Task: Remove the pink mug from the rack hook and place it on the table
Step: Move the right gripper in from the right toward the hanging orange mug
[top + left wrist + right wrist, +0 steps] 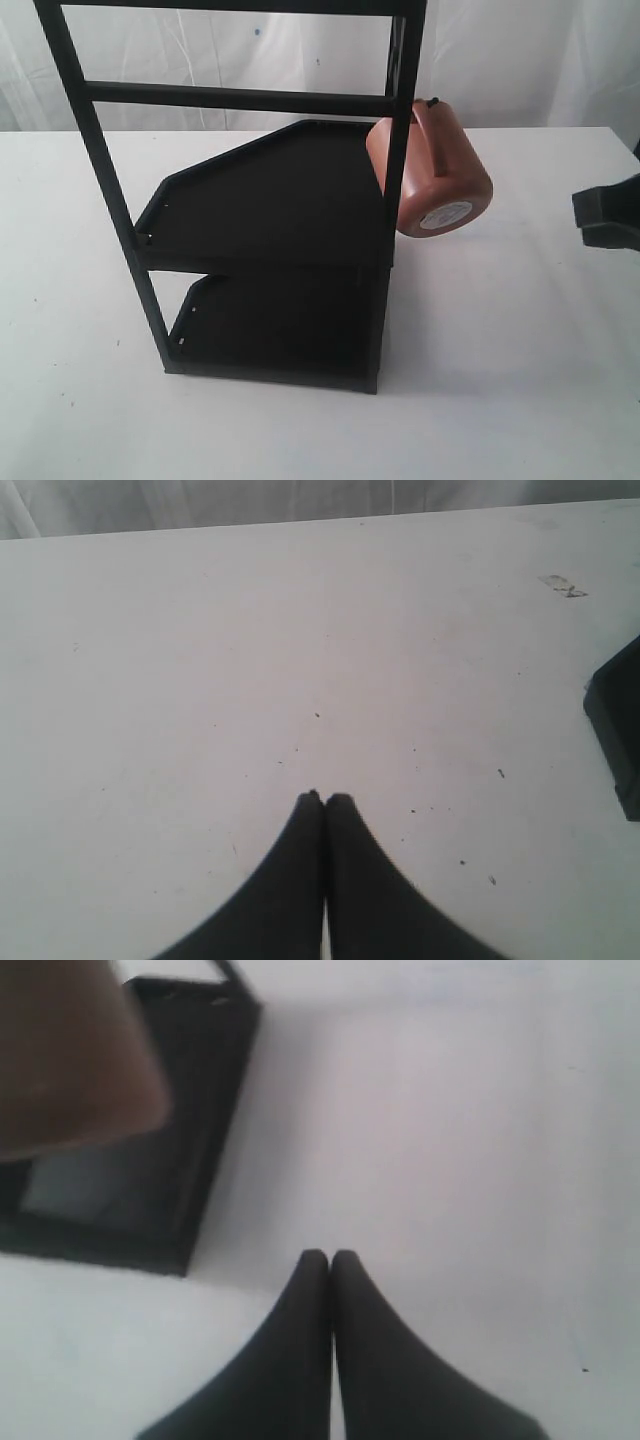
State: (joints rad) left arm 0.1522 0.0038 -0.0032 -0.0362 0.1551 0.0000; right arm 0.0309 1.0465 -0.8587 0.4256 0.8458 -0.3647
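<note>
The pink mug (432,168) hangs tilted by its handle from the rack hook (433,101) on the right upright post of the rack (260,215), its white-stickered base facing outward. My right gripper (603,213) pokes in at the far right edge, apart from the mug. In the right wrist view this gripper (329,1256) is shut and empty over the table (450,1140), with the mug (70,1050) a blurred brown shape close by and the rack's tray (190,1160) under it. My left gripper (325,798) is shut and empty above the bare table (250,650).
The rack's two black trays (270,320) and crossbar (240,97) fill the middle of the table (520,380). A black rack corner (618,730) shows at the edge of the left wrist view. White curtain hangs behind.
</note>
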